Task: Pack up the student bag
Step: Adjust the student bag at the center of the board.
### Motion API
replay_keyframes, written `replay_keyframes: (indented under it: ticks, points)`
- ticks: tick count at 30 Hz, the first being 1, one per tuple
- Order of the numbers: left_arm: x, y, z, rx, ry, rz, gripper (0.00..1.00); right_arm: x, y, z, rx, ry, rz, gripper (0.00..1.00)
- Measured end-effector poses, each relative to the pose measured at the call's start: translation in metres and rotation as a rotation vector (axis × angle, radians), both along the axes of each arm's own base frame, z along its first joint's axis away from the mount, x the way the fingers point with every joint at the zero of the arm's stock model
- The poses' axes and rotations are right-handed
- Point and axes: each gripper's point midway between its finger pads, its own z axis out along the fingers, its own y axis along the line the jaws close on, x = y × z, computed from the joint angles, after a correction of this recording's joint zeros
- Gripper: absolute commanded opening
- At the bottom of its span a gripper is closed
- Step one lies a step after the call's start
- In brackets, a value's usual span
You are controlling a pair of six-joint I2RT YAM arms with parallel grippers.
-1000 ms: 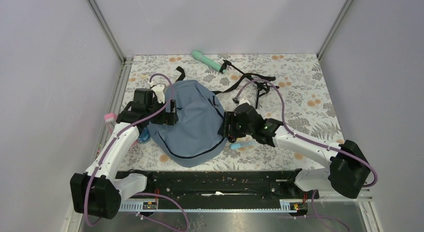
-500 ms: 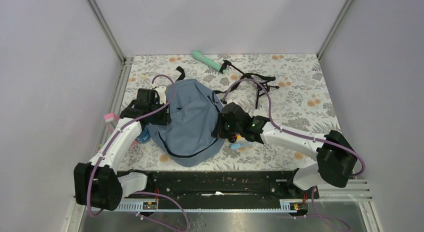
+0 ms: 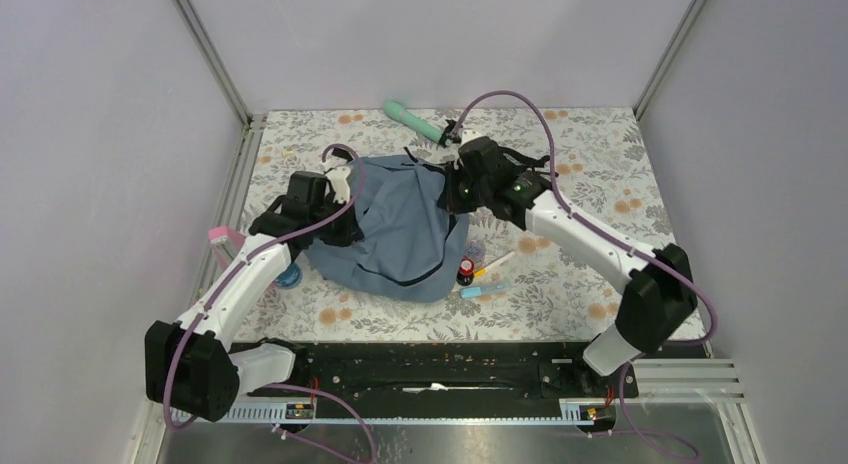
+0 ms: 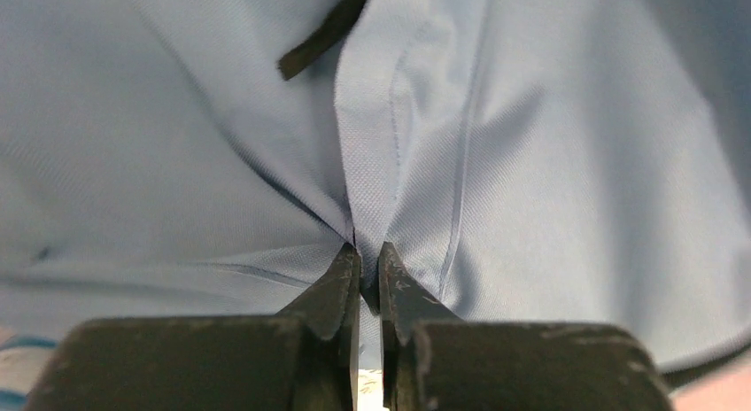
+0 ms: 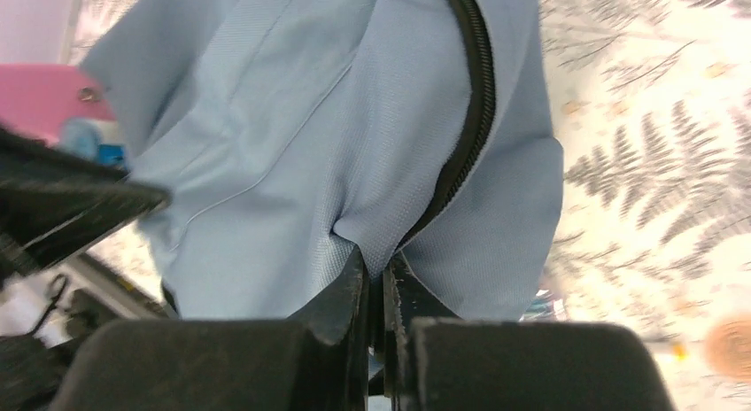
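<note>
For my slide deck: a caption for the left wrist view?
The left gripper shut on a pinched fold of the blue backpack.

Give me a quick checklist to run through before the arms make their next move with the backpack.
1. Left hand grip on the student bag: ok, shut on a pinched fold of fabric.
2. Right hand grip: ok, shut on fabric beside the zipper.
3. Bag opening unzipped for loading: cannot tell.
4. Everything packed: not ok, the teal tube and blue marker lie on the table outside the bag.
</note>
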Motion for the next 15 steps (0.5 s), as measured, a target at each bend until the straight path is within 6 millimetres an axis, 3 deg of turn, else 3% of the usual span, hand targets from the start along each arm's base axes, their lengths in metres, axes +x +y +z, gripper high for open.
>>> replay_keyframes:
  ticks: [6,11,14,15]
  points:
    - [0.006,-0.042,0.018,-0.115,-0.016,-0.065,0.00,0.057,-0.019,-0.024,-0.150,-0.041,-0.014,0.00]
    - [0.013,-0.073,0.014,-0.155,0.026,-0.123,0.00,0.101,-0.025,-0.035,-0.213,-0.065,-0.032,0.00]
    - [0.016,-0.083,0.017,-0.165,0.039,-0.141,0.16,0.119,-0.023,-0.031,-0.212,-0.088,-0.035,0.03]
    - [0.017,-0.084,0.018,-0.165,0.040,-0.143,0.28,0.121,-0.022,-0.030,-0.209,-0.092,-0.033,0.06]
